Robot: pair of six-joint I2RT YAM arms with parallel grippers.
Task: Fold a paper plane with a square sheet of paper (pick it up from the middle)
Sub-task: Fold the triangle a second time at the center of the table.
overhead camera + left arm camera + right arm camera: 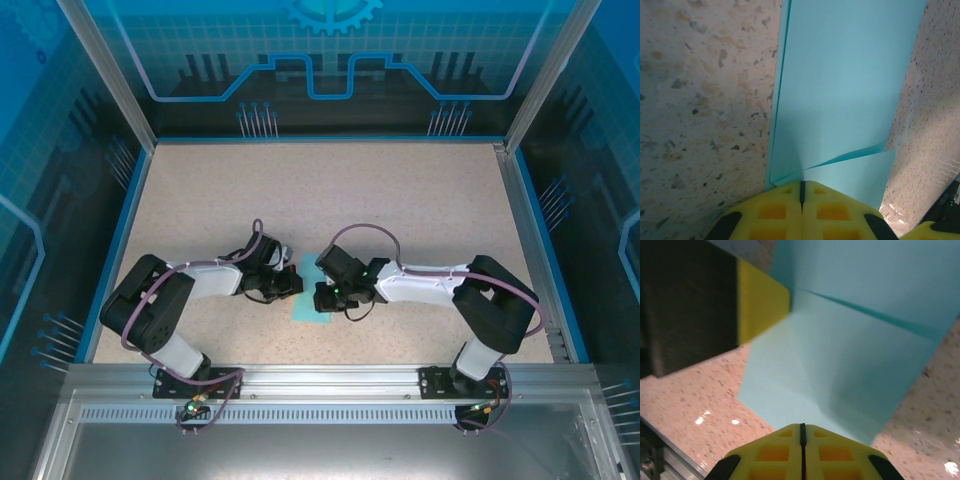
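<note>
The square sheet of paper (300, 308) is light cyan and lies part-folded on the speckled table between the two arms. In the left wrist view the paper (845, 90) runs away from me as a long doubled strip with a loose flap near the jaws. My left gripper (801, 186) is shut, and the creases meet at its tip. My right gripper (802, 427) is shut above the near edge of the paper (850, 355). From above, the left gripper (292, 285) and the right gripper (322, 296) face each other across the sheet. No paper plane has taken shape.
The speckled beige table (400, 200) is fenced by blue-lit transparent walls (330, 70) at the back and sides. An aluminium rail (330, 385) with both arm bases runs along the near edge. One left finger (762, 300) shows yellow at the paper's far corner.
</note>
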